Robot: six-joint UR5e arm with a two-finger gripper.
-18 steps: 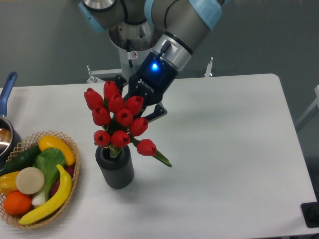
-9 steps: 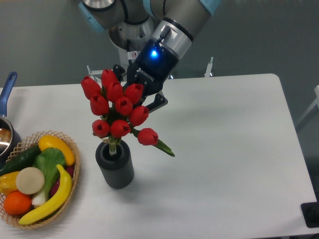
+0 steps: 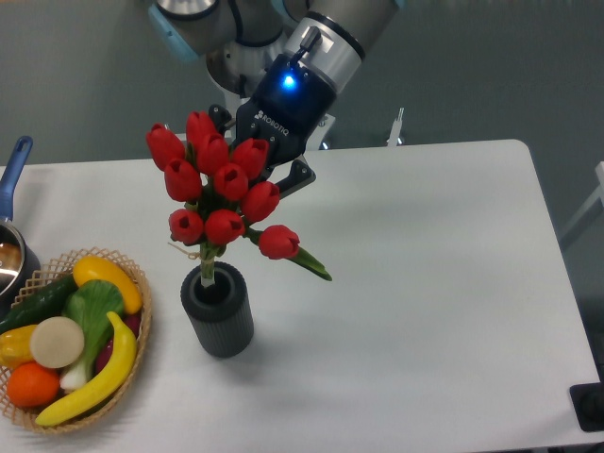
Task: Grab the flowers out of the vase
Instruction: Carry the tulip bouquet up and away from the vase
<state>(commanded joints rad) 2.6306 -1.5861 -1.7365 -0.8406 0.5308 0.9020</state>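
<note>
The flowers (image 3: 219, 193) are a bunch of red tulip buds on green stems with leaves. My gripper (image 3: 257, 189) is shut on the bunch from behind, its fingers mostly hidden by the buds. The bunch is lifted; only the stem ends (image 3: 207, 269) still reach into the mouth of the vase (image 3: 218, 310), a short dark grey ribbed cup standing upright on the white table (image 3: 425, 283). One bud and a leaf (image 3: 307, 262) stick out to the right.
A wicker basket (image 3: 132, 274) with banana, orange, cucumber and a leafy vegetable sits at the front left. A pot with a blue handle (image 3: 13, 170) is at the left edge. A dark object (image 3: 590, 406) sits at the front right corner.
The gripper has risen and shifted slightly left with the flowers; the bunch has come up out of the vase, leaving only the stem ends at its mouth.
</note>
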